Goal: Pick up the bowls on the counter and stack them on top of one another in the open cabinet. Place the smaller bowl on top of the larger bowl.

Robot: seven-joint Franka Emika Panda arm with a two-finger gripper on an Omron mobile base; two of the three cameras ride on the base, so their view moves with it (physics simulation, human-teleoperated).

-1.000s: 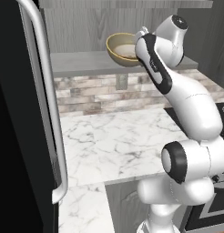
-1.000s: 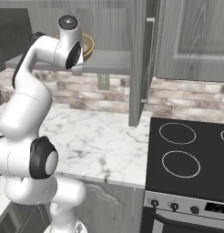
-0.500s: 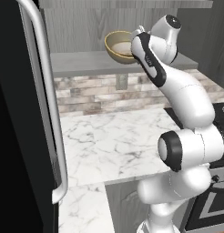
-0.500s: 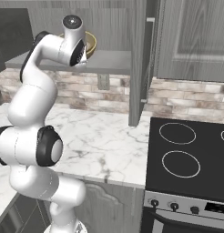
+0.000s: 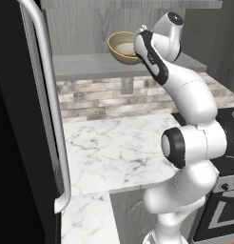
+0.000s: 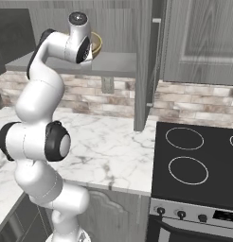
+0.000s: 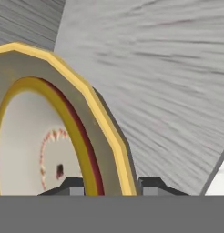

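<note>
Now the arm has swung further in toward the open cabinet [image 5: 90,66], and the gripper [image 7: 109,184] straddles the stacked bowls' rim, one finger each side; it's still clamped. Smaller bowl [image 7: 27,145] sits nested inside the larger bowl [image 5: 121,47] over the grey shelf, not yet set down. Marble worktop [image 5: 114,147] below, black stovetop [image 6: 194,160] alongside.

Brick backsplash [image 6: 194,101] runs behind the black stovetop [image 6: 196,163]; black fridge [image 5: 16,143] stands far left of stovetop.
</note>
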